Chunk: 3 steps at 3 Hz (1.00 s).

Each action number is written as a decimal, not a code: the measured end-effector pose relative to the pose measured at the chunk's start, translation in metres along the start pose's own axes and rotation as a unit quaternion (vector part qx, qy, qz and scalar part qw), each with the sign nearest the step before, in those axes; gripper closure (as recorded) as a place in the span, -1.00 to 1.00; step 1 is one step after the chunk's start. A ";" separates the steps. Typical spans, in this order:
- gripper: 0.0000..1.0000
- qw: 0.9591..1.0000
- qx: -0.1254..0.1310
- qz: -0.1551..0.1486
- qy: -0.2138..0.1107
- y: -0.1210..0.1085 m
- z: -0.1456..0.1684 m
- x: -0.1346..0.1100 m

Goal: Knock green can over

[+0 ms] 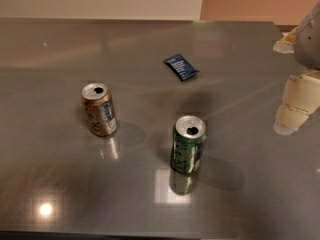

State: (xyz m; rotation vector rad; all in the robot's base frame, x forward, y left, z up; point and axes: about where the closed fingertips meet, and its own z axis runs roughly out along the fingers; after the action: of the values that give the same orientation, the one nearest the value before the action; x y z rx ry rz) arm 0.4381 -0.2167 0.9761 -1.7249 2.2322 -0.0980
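camera view, item one: where does the green can (pixel 187 145) stand? — auditor

upright on the grey glossy worktop (pixel 60 184), in the near middle, its silver top and drinking hole facing up, pale markings on its side. nothing touches it. — inspector

and the gripper (pixel 292 109)? — auditor

at the right edge, pale and blocky, partly cut off by the frame. it sits to the right of the green can and well apart from it. whether the jaws are open or closed i cannot tell from this angle; no item appears to be in their hold. — inspector

other items? — auditor

an orange-brown can (pixel 99 109) stands upright to the left of the green can and a little farther back, well apart from it. a dark blue packet (pixel 181 66) lies flat farther back, near the middle of the worktop, apart from both cans. — inspector
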 end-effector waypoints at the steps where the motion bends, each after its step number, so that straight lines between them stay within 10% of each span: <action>1: -1.00 1.000 0.000 0.000 0.000 0.000 0.000 0.000; 3: -1.00 0.996 -0.026 -0.029 -0.077 0.002 0.004 -0.024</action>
State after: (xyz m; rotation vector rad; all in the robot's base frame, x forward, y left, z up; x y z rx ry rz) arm 0.4424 -0.1922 0.9768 -1.7595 2.0925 0.0776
